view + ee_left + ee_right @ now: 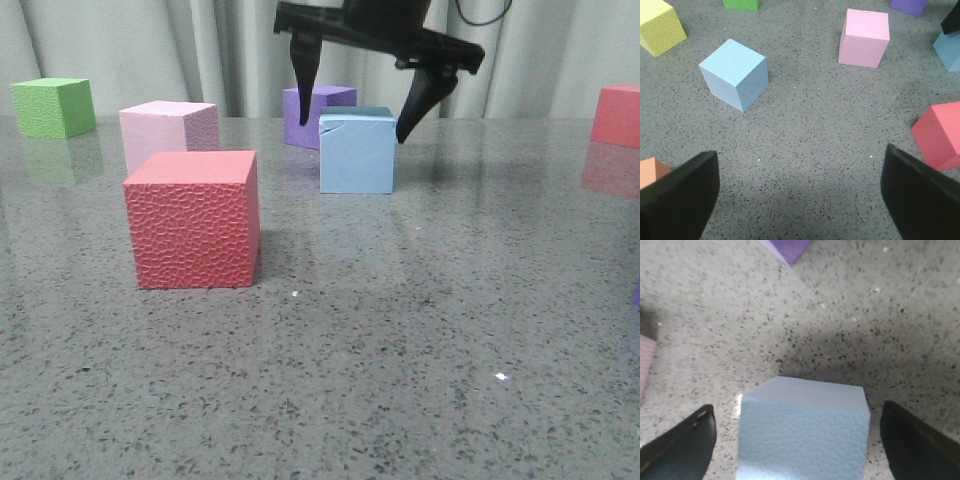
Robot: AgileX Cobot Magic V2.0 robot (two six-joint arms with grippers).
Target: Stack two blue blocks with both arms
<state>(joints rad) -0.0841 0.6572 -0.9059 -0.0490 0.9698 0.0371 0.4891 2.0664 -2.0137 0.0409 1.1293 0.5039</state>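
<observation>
One blue block, with a small crack near its top edge, stands on the table at the back centre. My right gripper hangs open over it, one black finger on each side, fingertips about level with its top. In the right wrist view this block sits between the open fingers of the right gripper, with gaps on both sides. The second blue block shows only in the left wrist view, alone on the table. My left gripper is open and empty, well short of it, and is out of the front view.
A textured red cube stands front left, a pink cube behind it, a purple cube behind the blue block, a green cube far left, a red cube far right. A yellow cube and an orange cube lie near the left gripper.
</observation>
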